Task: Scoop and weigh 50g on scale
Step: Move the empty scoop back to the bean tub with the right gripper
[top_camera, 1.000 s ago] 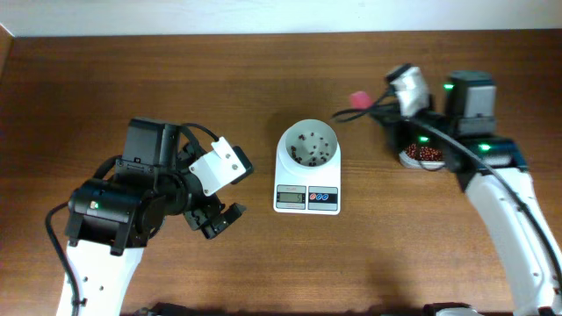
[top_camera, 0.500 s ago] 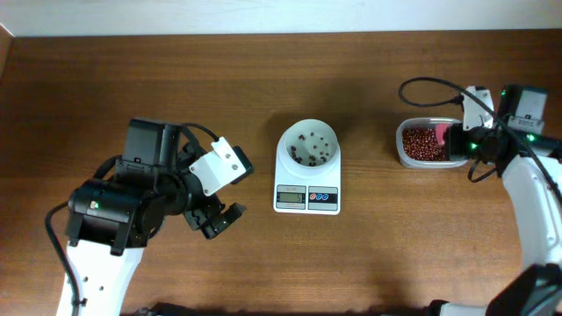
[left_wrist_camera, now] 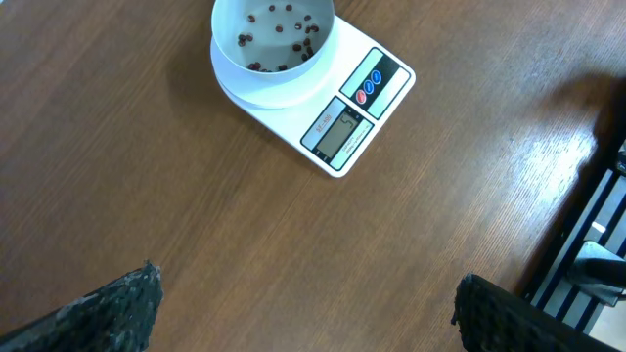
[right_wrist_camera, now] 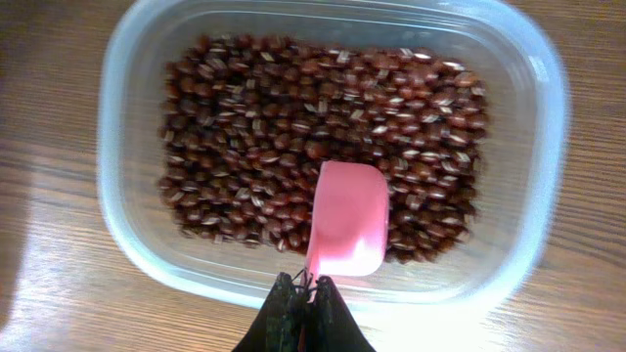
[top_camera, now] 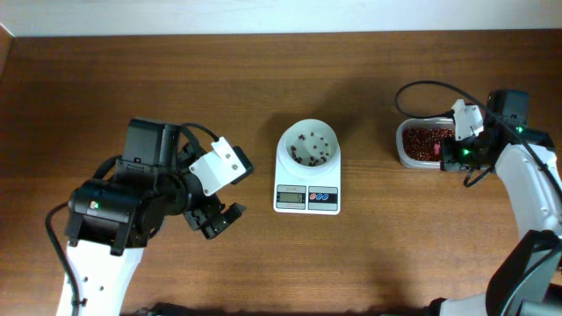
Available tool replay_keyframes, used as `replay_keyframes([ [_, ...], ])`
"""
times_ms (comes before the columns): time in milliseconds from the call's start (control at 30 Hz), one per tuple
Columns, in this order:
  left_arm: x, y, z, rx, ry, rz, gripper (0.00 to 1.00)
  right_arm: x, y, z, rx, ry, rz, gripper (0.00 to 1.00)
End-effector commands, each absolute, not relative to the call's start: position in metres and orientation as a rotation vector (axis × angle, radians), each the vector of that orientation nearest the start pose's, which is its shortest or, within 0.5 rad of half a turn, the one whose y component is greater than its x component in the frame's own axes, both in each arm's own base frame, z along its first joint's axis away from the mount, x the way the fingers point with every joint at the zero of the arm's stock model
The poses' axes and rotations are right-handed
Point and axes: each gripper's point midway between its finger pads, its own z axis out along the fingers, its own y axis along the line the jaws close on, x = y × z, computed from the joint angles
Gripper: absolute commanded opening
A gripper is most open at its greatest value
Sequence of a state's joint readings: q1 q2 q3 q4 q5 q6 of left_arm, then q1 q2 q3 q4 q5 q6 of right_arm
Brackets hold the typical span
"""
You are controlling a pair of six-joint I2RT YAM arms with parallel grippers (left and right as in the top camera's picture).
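**Pink scoop among the beans, scale in mid-table**

The right pincer is pinching a smooth pink plastic scoop over glossy red beans in a clear rounded tub; only its wrist view is showing this plainly. The left pincer is gaping wide. The white scale is sitting at the centre of the wooden table.

Left pincer spread wide, dark fingertips at the near corners, bare wooden bench between them. Farther off stands the white scale — display and red and blue buttons to the right, bowl holding a few scattered beans.

Glossy wood-grain table, smooth plastic scale, clear plastic tub, scoop probably plastic.
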State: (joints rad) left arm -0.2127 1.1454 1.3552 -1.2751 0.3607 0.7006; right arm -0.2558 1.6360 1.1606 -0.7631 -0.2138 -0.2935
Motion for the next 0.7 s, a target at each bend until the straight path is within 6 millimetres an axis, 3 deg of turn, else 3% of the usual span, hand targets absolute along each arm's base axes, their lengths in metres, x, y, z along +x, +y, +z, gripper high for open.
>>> replay_keyframes([
  [0,0.232,-0.113,0.258,1.250,2.223,-0.305,0.99,0.359,-0.037,0.092,-0.121,2.733,0.337,0.04],
  [200,0.232,-0.113,0.258,1.250,2.223,-0.304,0.99,0.358,-0.032,0.085,-0.013,2.759,0.411,0.04],
  [333,0.232,-0.113,0.258,1.250,2.223,-0.304,0.99,0.359,-0.016,0.072,0.026,2.761,0.610,0.04],
  [467,0.232,-0.113,0.258,1.250,2.223,-0.305,0.99,0.360,-0.019,0.080,0.083,2.697,0.734,0.04],
  [667,0.232,-0.113,0.258,1.250,2.223,-0.305,0.99,0.361,-0.043,0.105,0.274,2.516,0.972,0.04],
])
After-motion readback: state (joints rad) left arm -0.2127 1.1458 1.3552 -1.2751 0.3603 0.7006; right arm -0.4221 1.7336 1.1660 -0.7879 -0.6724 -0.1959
